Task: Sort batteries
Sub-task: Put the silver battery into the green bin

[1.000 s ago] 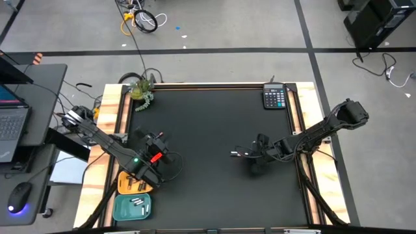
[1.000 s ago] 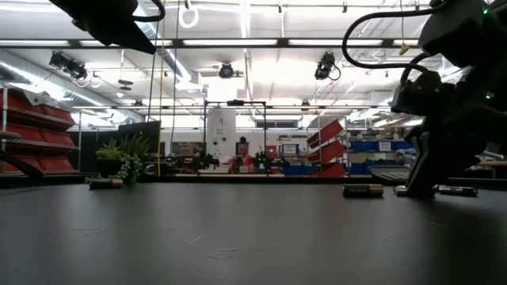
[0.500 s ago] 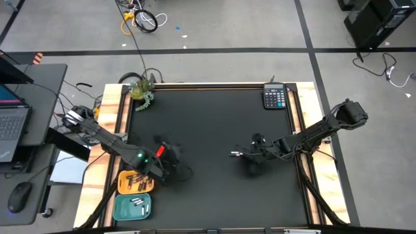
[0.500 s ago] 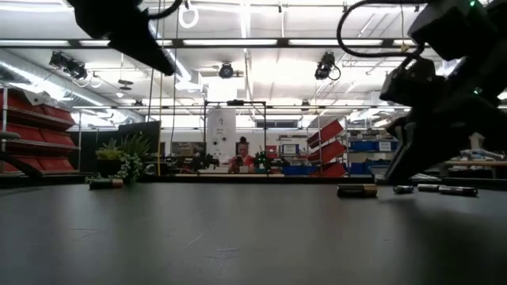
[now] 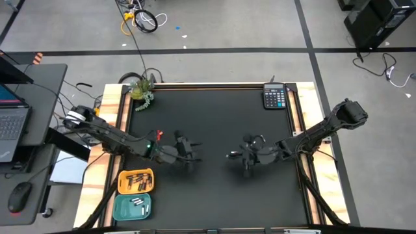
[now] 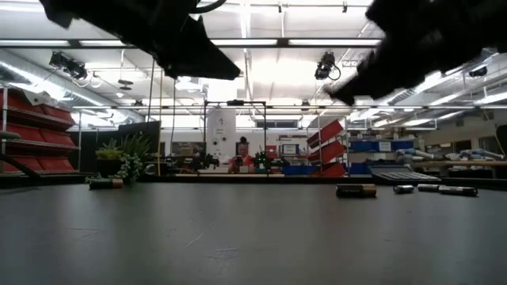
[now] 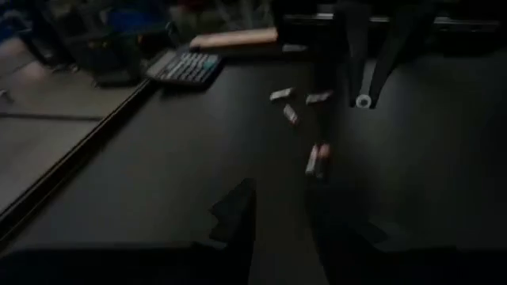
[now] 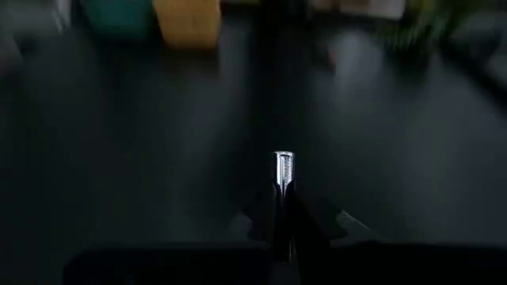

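A silvery battery (image 8: 283, 168) stands out from the tip of the right gripper (image 5: 246, 156), whose fingers are pinched tight on it, above the black counter (image 5: 214, 110) right of its middle. More batteries lie loose on the counter: in the low view a dark one with a copper end (image 6: 356, 190) rests flat, with slimmer pale ones (image 6: 440, 189) just beyond it toward the right, and the left wrist view shows a small scatter of them (image 7: 299, 107) well ahead of that arm's fingers. At the counter's front left corner sit two small trays inside the wooden edge: an orange tray (image 5: 123, 188) holding dark batteries (image 5: 136, 182), and just below it a teal tray (image 5: 118, 211) holding pale batteries (image 5: 138, 204). The left gripper (image 5: 187, 152) hangs over the counter left of its middle, facing the right one with a clear gap between them; its fingers (image 7: 234, 210) stand partly apart and nothing shows between them. At the counter's far right corner lies a calculator (image 5: 275, 97), and at the far left corner a small potted plant (image 5: 141, 91). Left of the counter is a desk with a laptop (image 5: 13, 120) and a mouse (image 5: 19, 195)
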Tool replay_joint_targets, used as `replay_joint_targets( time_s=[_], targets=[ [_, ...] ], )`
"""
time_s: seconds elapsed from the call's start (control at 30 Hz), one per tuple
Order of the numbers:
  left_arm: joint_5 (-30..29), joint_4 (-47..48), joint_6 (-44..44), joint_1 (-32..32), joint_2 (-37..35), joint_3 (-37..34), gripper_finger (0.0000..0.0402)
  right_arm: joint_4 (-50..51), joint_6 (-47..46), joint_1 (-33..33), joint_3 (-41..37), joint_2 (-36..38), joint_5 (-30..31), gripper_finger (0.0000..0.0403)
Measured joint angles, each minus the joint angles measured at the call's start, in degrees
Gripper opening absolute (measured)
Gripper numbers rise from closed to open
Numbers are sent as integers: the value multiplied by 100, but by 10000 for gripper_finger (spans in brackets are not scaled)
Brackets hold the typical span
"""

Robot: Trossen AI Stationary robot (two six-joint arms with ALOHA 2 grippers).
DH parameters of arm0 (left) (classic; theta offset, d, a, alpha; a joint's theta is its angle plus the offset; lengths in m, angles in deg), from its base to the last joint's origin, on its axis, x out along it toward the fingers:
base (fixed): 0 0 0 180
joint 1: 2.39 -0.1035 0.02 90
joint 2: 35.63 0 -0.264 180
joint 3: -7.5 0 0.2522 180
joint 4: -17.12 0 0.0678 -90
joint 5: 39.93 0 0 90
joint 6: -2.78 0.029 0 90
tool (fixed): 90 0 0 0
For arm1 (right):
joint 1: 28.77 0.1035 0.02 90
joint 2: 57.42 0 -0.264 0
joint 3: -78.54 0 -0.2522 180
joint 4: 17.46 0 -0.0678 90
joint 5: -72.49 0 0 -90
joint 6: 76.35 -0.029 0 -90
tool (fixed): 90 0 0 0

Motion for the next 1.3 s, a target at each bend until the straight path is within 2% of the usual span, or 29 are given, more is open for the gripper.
replay_joint_targets(
  time_s=[0.1,0.27,0.43,0.67,0.93,1.3],
  targets=[
    [219,-788,137,-79,177,-194,151,-713,293,52,-28,0,126,25],
    [790,-1788,-28,-208,638,-196,185,-1255,628,50,-30,0,129,25],
    [966,-3049,21,-228,1236,-196,186,-1596,828,32,-33,0,129,26],
    [1125,-4425,707,-237,2114,128,182,-1705,863,-5,-33,-7,56,28],
    [1117,-4522,1139,-239,2790,854,182,-2077,747,8,-31,-369,21,28],
    [1021,-4519,845,-383,2977,1004,179,-2815,748,11,-26,-758,-33,29]
  ],
)
